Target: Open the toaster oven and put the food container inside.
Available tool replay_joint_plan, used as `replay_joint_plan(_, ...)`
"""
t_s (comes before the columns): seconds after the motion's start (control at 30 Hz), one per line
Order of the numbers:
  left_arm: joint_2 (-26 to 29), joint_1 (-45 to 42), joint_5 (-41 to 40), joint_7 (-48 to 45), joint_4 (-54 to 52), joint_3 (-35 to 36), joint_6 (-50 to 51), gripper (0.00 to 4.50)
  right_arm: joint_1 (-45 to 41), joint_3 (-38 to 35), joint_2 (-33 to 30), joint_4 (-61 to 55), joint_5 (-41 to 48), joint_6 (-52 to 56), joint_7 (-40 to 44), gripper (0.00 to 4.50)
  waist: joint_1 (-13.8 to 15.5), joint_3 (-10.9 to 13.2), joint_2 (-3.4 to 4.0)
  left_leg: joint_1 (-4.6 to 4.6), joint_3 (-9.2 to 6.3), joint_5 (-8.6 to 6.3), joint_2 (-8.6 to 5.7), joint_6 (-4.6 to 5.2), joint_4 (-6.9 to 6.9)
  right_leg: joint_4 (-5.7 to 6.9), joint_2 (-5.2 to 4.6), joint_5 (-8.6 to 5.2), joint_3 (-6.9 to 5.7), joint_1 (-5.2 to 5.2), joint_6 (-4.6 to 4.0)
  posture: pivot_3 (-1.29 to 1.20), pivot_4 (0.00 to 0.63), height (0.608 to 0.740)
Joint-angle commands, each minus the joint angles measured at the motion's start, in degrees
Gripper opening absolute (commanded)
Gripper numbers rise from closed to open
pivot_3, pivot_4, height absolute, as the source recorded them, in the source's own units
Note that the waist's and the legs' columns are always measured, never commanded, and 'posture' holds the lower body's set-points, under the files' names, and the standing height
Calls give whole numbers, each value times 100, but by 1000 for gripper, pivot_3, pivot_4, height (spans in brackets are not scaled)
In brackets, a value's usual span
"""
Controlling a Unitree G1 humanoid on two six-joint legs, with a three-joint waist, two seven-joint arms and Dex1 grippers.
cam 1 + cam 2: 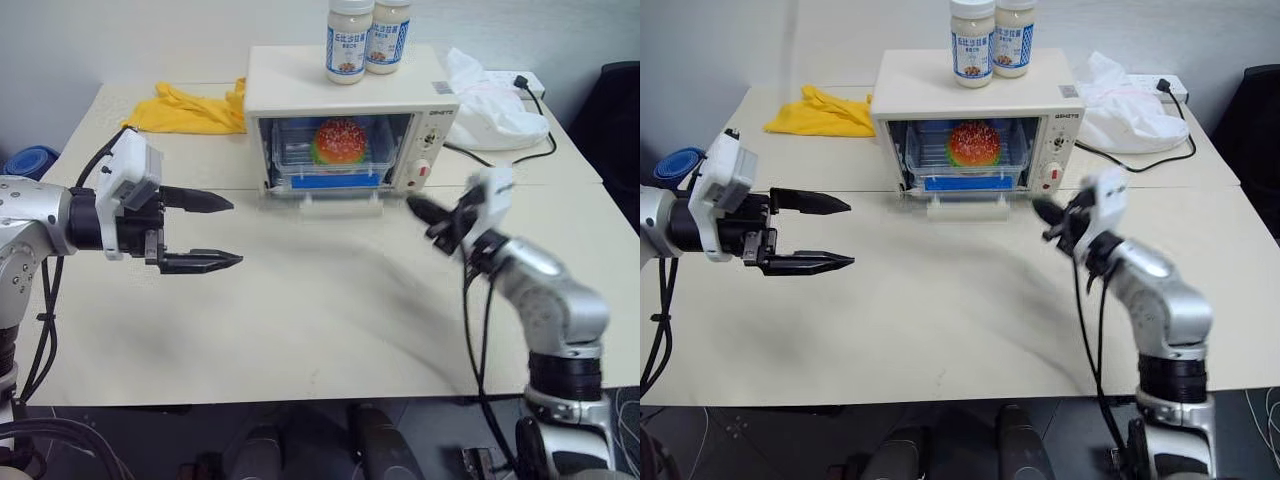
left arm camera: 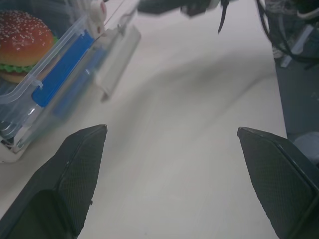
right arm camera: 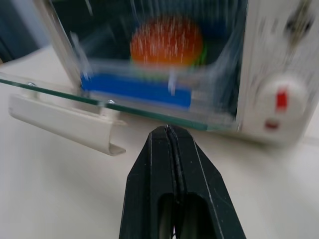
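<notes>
At the far left edge of the table (image 1: 300, 340) you have a blue object (image 1: 28, 160), partly hidden by the left arm. Your left end effector (image 1: 205, 232) hangs over the left side of the table with its two black fingers spread wide and nothing between them; it points toward the right, well apart from the oven. Beyond it, at the far left of the table, lies a yellow cloth (image 1: 190, 110).

In the middle, toward the far side, stands the toaster oven (image 1: 350, 125). Its glass door (image 3: 124, 107) is folded down flat toward you, with the white bar handle (image 1: 322, 203) at its near edge, just above the table. The food container (image 1: 330, 160) sits inside the oven, its blue clip (image 3: 137, 90) facing out and the toy hamburger (image 1: 341, 141) showing through the clear plastic. Two white bottles (image 1: 367, 38) with blue labels stand side by side on top of the oven. The knobs (image 1: 424, 170) are on the oven's right-hand panel.

Your right end effector (image 1: 418, 207) is just right of the open door, near the oven's lower right corner, with its fingers pressed together and empty. In the right wrist view its tip lies close to the door's near edge; you cannot tell whether it touches.

At the far right lie a crumpled white cloth (image 1: 490, 105) and a power strip (image 1: 520, 80) with a black cable (image 1: 510, 158).
</notes>
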Motion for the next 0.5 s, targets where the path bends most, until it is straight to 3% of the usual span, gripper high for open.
replay_joint_plan(0.03, 116, -216, -19, -22, 164, 347, -136, 4500, -363, -615, -761, -132, 646, 613, 253, 546, 4, 1, 1, -1, -1, -1, 0, 1, 0, -2, 0, 0, -1, 0, 0, 0, 150, 740)
replay_joint_plan(0.17, 220, -295, -10, -61, 457, 515, -164, 4500, -58, -912, -2027, -194, 1074, 1041, 1257, 1814, 40, 2, 2, -7, -1, -5, -1, 9, -1, -13, 0, -1, -5, 1, 0, 0, 150, 740)
replay_joint_plan(0.4, 435, -412, 37, -218, 897, 745, -274, 4500, 683, -1628, -3237, -243, 1785, 1420, 2443, 4074, 2, 4, 5, -1, 22, -10, 0, 18, 7, -13, 0, 1, 8, 5, 4, 0, 150, 740)
replay_joint_plan(0.5, 351, -525, 90, -105, 1076, 701, -372, 4500, 694, -1613, -3265, -246, 1808, 1309, 2421, 4074, -12, 4, 5, 13, 28, -10, 7, 18, 7, -6, 4, 0, 10, 8, 3, 0, 150, 740)
